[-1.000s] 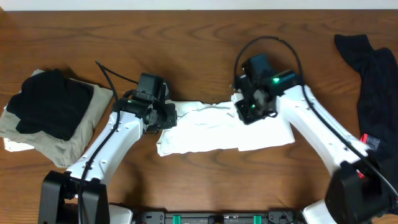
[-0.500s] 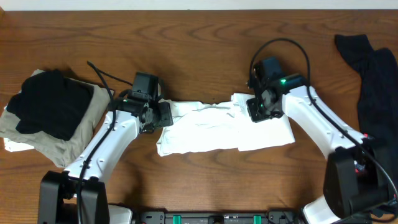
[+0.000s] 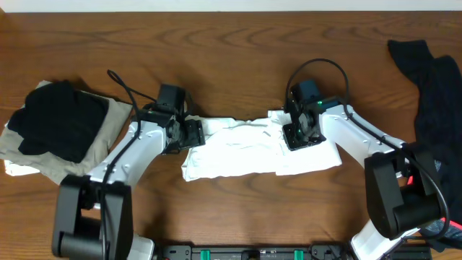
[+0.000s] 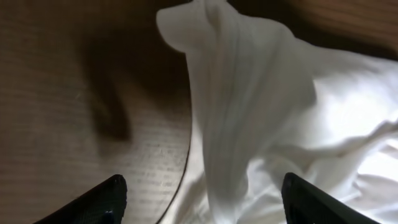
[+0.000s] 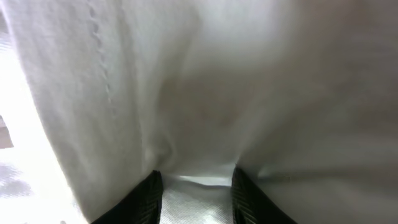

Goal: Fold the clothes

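The white T-shirt (image 3: pixel 245 152) lies as a long, rumpled band across the middle of the table (image 3: pixel 231 43), and everything else is best placed against it. It appears part-folded: the long edges are gathered in and the surface is creased rather than smooth.

The left gripper (image 3: pixel 189 135) sits at the shirt's left end. In its wrist view the fingers (image 4: pixel 112 196) are spread wide, with a raised ridge of white cloth between and ahead of them that neither one touches. It holds nothing. That stance suits an arm that has no further business with this edge, or one lining up for a fresh grab.

The right gripper (image 3: pixel 297 133) is low over the shirt's upper right part. Its wrist camera sees almost only white fabric, and the fingertips stand narrowly apart with cloth bunched between them. Whether they actually clamp that fold cannot be told. Being so close probably serves to pin or lift that end while the other end is loose.

Well apart from the shirt's left end, a black garment (image 3: pixel 54 119) rests on tan cloth (image 3: pixel 94 155), seemingly a stack of finished pieces. Well apart from the shirt's right end, a black, red-trimmed garment (image 3: pixel 433 94) lies unfolded, likely awaiting its turn.
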Controlling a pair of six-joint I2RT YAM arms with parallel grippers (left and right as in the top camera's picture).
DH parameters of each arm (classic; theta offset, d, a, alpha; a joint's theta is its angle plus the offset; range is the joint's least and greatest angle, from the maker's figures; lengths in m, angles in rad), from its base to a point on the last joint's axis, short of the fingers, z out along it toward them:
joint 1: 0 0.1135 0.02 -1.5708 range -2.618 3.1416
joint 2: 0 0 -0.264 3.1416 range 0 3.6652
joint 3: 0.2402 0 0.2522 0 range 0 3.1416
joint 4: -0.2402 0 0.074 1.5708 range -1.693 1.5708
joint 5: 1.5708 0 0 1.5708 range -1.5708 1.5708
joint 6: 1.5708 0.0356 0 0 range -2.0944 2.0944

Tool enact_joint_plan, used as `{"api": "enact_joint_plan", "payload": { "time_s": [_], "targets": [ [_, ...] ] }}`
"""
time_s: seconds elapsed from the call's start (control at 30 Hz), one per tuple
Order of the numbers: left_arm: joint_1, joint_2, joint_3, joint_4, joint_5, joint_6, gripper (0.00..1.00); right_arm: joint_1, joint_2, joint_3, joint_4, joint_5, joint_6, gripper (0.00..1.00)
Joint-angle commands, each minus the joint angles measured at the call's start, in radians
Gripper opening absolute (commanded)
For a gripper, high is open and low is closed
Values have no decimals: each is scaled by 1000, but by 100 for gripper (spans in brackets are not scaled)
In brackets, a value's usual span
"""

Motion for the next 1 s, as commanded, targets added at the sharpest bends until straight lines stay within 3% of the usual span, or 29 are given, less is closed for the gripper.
{"api": "enact_joint_plan", "payload": {
  "time_s": [0.0, 0.17, 0.27, 0.43, 0.5, 0.63, 0.7, 0.97],
  "targets": [
    [5, 50, -2, 25, 82, 32, 81, -2, 12, -11, -1, -24, 9, 35],
    [5, 135, -2, 19, 106, 19, 82, -2, 12, -11, 0, -24, 9, 35],
    [5, 185, -5, -2, 221, 20, 80, -2, 12, -12, 0, -24, 9, 35],
    [4, 223, -18, -3, 366, 21, 62, -2, 12, -12, 4, -24, 9, 35],
    [4, 223, -19, -7, 368, 21, 49, -2, 12, -12, 6, -24, 9, 35],
    [4, 223, -19, -10, 368, 21, 32, -2, 12, -12, 6, -24, 9, 35],
    [5, 223, -19, -10, 365, 21, 9, -2, 12, -12, 6, -24, 9, 35],
    [85, 165, 0, -84, 215, 32, 6, -3, -13, 23, -21, -27, 9, 30]
  ]
}}
